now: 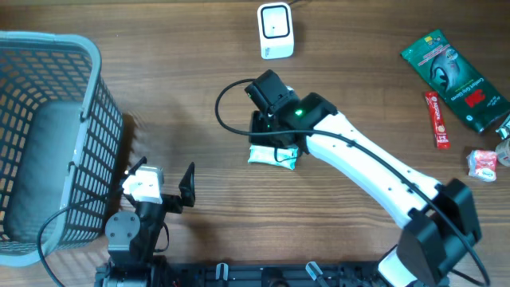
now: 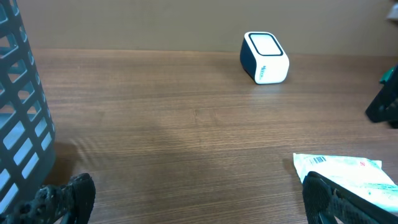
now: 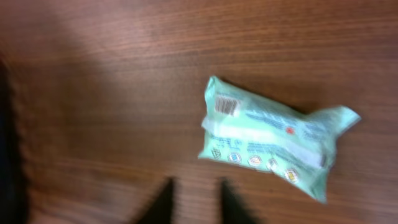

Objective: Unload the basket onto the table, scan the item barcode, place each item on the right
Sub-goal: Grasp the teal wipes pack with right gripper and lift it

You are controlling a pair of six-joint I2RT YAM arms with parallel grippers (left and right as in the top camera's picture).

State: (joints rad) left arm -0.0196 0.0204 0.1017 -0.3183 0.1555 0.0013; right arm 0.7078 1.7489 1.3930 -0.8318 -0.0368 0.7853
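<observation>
The item is a pale green pack [image 3: 273,140] lying flat on the wooden table, its barcode [image 3: 227,106] facing up near one end. In the overhead view the pack [image 1: 272,156] lies right under my right arm's wrist. My right gripper [image 3: 194,183] hovers above it, fingers a little apart with only table between them, touching nothing. The white scanner [image 1: 276,30] stands at the far edge, also visible as the scanner [image 2: 264,57] in the left wrist view. My left gripper [image 2: 199,199] stands wide open and empty near the front, the pack [image 2: 348,171] to its right.
A grey mesh basket [image 1: 48,135] stands at the left. At the far right lie a dark green packet [image 1: 454,68], a red tube [image 1: 435,119] and a small pink-white item [image 1: 482,163]. A black cable [image 1: 227,119] loops by the right wrist.
</observation>
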